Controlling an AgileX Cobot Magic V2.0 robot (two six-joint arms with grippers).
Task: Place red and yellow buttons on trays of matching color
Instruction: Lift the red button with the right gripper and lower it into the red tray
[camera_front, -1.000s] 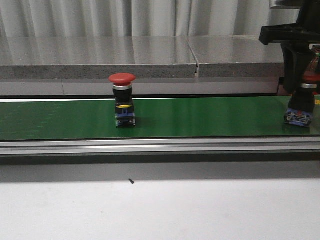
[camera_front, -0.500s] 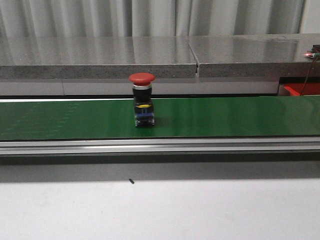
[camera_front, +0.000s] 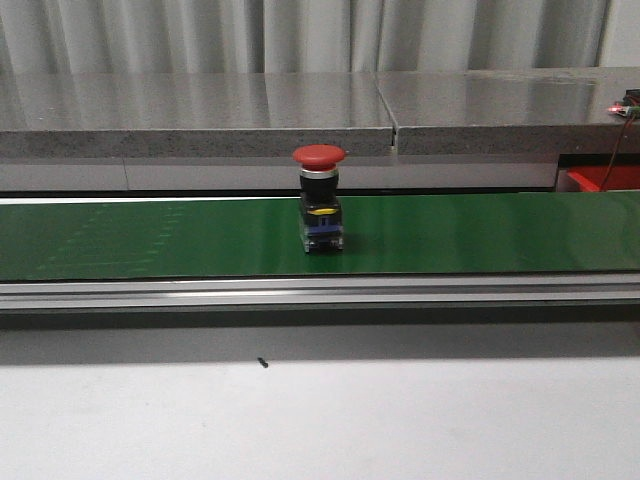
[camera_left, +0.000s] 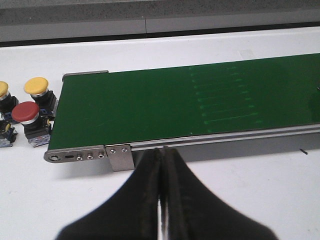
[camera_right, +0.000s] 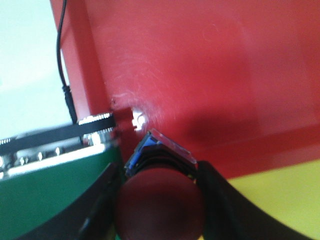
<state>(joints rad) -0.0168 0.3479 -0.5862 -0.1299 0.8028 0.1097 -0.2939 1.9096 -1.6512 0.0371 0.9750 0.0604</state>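
While one red button (camera_front: 319, 197) stands mid-belt, the right gripper (camera_right: 159, 200) clamps another above the red tray (camera_right: 210, 65); left gripper (camera_left: 161, 200) fingers pressed together.

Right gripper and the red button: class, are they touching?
Touching. The right wrist view shows the right gripper with its fingers pressed against both sides of the red button, held above the red tray.

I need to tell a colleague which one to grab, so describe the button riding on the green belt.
Find the long green conveyor belt crossing the table. Near its middle one red mushroom-head button stands upright, alone on the belt, unlike those clustered off its end.
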